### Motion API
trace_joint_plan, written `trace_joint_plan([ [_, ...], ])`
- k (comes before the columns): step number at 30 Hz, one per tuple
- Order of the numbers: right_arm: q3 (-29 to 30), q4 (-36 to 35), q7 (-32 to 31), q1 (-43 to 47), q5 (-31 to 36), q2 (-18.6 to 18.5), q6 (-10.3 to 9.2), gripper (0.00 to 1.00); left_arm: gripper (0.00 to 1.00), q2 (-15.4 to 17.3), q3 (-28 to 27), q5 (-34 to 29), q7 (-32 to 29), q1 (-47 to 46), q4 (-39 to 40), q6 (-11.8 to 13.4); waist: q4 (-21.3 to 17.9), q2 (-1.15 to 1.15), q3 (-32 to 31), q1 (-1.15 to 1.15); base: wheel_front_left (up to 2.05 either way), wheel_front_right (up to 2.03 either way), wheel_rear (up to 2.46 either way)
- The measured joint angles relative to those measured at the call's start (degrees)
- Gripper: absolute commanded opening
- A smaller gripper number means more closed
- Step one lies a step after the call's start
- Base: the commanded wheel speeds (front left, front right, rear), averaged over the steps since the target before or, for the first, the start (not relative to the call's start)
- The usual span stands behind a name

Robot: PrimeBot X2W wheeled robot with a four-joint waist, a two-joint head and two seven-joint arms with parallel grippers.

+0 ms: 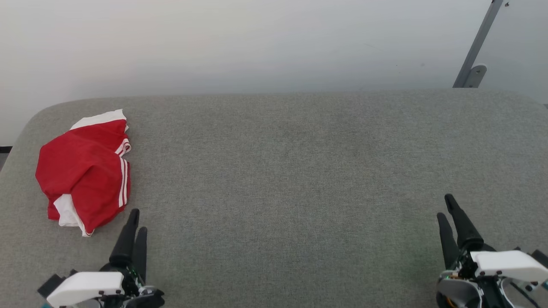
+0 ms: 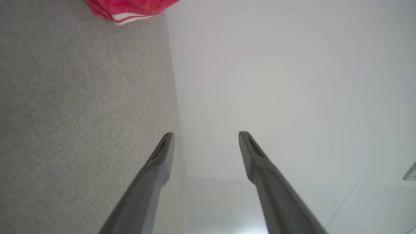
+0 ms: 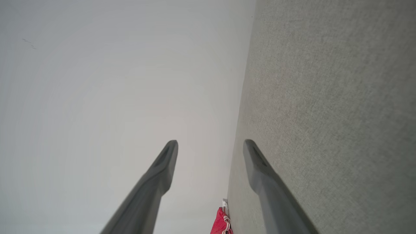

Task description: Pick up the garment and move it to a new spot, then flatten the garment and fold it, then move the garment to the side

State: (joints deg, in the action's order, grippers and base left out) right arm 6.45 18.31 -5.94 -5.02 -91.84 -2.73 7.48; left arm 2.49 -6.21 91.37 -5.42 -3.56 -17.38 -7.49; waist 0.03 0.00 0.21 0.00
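**Bunched shirt by the left edge: a careless pinch could cost the lift**

The wide grey fabric-covered table (image 1: pixel 299 171) runs from left to right, with a plain pale wall (image 1: pixel 257 42) beyond its far edge. The garment (image 1: pixel 83 171), a red soft-fabric shirt with white parts and white stripes, lies crumpled in a heap at the far left, close to the table's rounded left edge. Nothing is lifted yet.

The left gripper (image 1: pixel 138 220) rests just near of the heap, apart from it. Its two long dark fingers are spread and empty in the left wrist view. The right gripper (image 1: pixel 444 205) sits at the near right, well apart from the shirt, also spread and empty.

The main risk I see is the heap itself. Layers overlap, so a pinch may catch only a sleeve or several folds at once, and the shirt would then come up twisted and hard to flatten. A sideways nudge from the fingers could push it over the left edge. Fingertips driven too low may also snag the table's cloth cover.
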Motion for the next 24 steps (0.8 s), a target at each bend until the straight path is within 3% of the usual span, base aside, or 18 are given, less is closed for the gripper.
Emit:
trace_joint_plan([
  [12,-3.94,1.64,3.82,-4.15,7.44,-3.30,0.00,1.00,1.00,2.92,1.53,-10.70,3.64,-2.54,-0.22,0.26,0.10,0.00,0.11,0.00,0.00,0.00,0.00],
  [24,-6.31,3.11,6.99,-7.62,22.19,-6.61,0.00,1.00,1.00,3.22,1.55,-27.09,6.47,-3.15,1.48,0.70,0.11,0.00,0.31,0.00,0.00,0.00,0.00],
])
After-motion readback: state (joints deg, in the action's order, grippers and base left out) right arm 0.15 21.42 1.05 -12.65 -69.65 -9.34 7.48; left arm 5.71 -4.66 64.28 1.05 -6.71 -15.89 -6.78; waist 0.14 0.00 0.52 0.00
